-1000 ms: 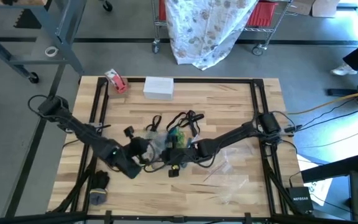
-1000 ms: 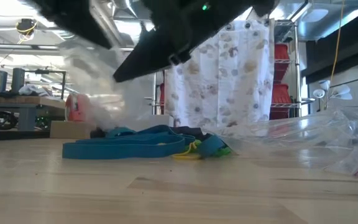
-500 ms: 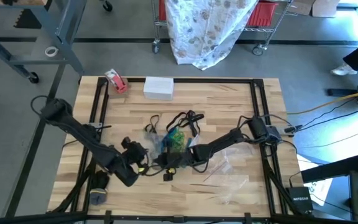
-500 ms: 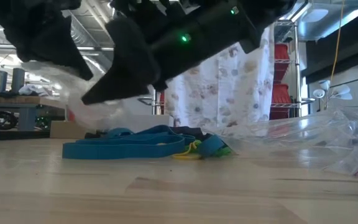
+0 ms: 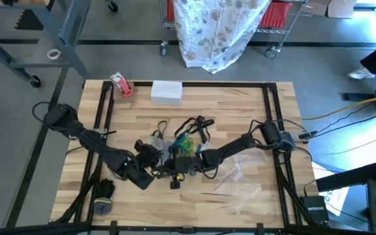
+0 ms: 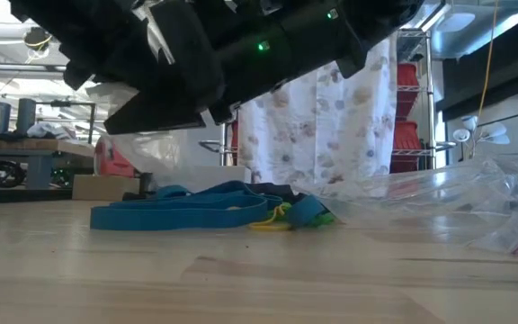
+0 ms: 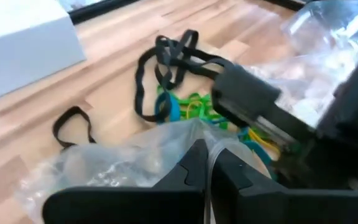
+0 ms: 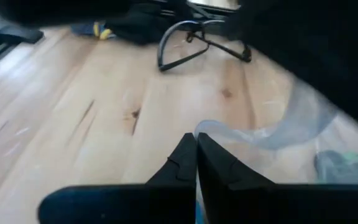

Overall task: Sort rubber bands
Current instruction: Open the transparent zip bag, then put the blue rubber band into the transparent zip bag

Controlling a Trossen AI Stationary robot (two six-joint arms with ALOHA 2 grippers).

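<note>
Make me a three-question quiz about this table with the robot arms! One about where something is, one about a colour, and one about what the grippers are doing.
1. Where is the white box?
A. at the table's far edge, beside the tape roll
B. under the right arm
C. on the floor

2. What colour is the long band lying flat in the low view?
A. red
B. blue
C. white

3. How is the left gripper?
A. wide open
B. shut on a clear bag
C. out of sight

Answers:
1. A, the high view shows it by the far edge, next to the roll.
2. B, it stretches blue across the wood.
3. B, its fingers pinch the clear plastic in the left wrist view. The right gripper is shut on the clear plastic too.
</note>
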